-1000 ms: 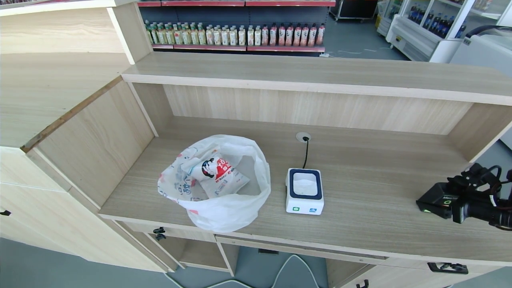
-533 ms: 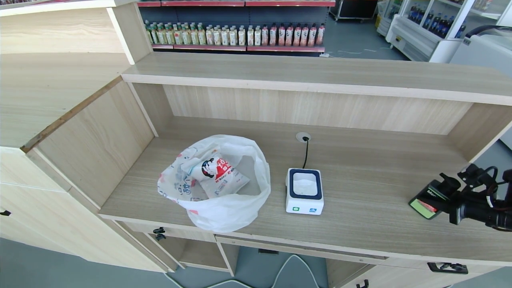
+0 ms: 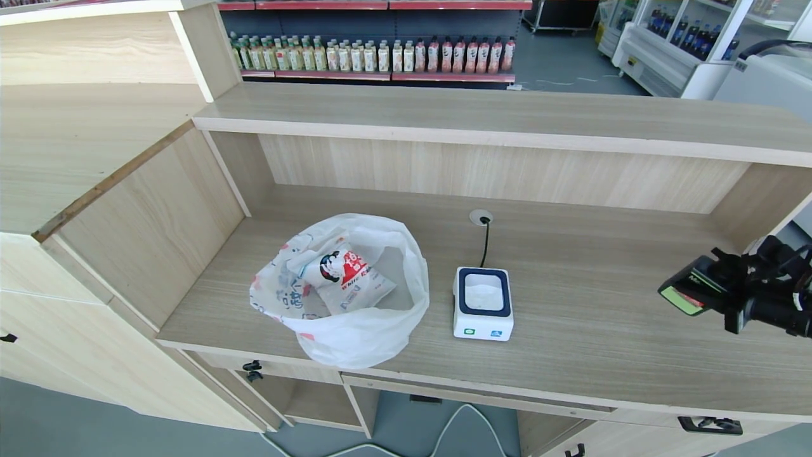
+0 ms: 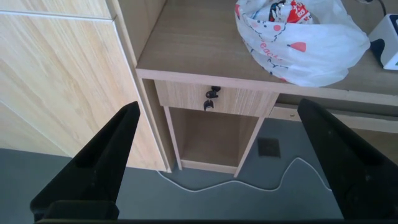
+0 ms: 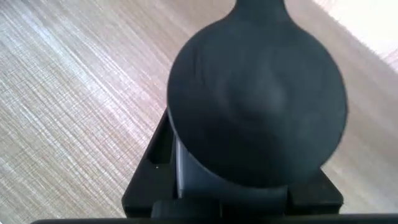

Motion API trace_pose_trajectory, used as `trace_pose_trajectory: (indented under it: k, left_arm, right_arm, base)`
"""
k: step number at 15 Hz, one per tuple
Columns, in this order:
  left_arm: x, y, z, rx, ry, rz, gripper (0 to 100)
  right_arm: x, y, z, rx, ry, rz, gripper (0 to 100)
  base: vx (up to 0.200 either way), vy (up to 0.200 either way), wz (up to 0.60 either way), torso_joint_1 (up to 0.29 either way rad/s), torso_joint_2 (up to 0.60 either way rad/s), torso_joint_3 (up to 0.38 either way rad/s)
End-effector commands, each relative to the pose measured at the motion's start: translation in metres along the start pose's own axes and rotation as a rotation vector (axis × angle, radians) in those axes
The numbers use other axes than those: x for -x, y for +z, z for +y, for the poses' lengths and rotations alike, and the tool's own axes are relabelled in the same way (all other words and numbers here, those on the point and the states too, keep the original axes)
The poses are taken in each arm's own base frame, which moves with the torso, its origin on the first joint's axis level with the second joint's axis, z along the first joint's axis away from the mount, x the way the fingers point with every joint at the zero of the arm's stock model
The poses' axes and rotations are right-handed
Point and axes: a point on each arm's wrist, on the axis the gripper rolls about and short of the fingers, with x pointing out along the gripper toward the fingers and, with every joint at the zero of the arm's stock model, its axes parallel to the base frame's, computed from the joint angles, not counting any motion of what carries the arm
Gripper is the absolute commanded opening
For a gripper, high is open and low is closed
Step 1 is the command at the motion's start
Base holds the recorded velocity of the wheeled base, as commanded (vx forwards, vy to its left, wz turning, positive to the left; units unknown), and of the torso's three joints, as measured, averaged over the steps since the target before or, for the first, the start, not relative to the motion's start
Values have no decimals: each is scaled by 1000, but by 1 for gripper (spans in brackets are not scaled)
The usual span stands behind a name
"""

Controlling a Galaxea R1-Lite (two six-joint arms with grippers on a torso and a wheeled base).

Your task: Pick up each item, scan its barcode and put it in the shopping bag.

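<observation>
dark box (image 3: 684, 295) is gripped in the closed right gripper (image 3: 713, 289), well right of scanner (image 3: 483, 303). it should be carried over the scanner window, barcode side down, kept level. shopping bag (image 3: 355, 330) is set just left of scanner. left gripper (image 4: 217, 104) is spread wide, nothing held.

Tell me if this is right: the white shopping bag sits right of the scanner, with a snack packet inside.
Not quite: the head view shows the shopping bag left of the scanner, not right. The snack packet is indeed inside it.
</observation>
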Motion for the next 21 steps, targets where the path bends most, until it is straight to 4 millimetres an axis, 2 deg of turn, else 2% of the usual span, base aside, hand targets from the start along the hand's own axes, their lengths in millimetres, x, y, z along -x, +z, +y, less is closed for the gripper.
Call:
trace_pose_trajectory:
  k: [1,2,4,8,13,15,17,19,21]
  left_arm:
    - [0,0,0,0,0,0,100]
    - [0,0,0,0,0,0,100]
    - [0,0,0,0,0,0,100]
    - [0,0,0,0,0,0,100]
    - [0,0,0,0,0,0,100]
    - [0,0,0,0,0,0,100]
    - [0,0,0,0,0,0,100]
    - [0,0,0,-2,0,-2,100]
    - [0,0,0,-2,0,0,100]
  right_arm:
    - [26,77,6,229,-64,-154,0]
    - [38,107,16,312,-79,-222,0]
    - [59,147,40,461,-101,-331,0]
    - [63,193,67,829,-148,-556,0]
    - [70,226,100,1288,-250,-753,0]
    - [85,240,112,1524,-375,-828,0]
    - [104,249,127,1689,-488,-901,0]
    - [122,257,141,1797,-593,-1001,0]
    - [133,263,152,1824,-653,-1097,0]
  base:
    - [0,0,0,0,0,0]
    - [0,0,0,0,0,0]
    - [0,0,0,0,0,0]
    - [0,0,0,0,0,0]
    - [0,0,0,0,0,0]
    - [0,0,0,0,0,0]
    - [0,0,0,0,0,0]
    - [0,0,0,0,0,0]
    - [0,0,0,0,0,0]
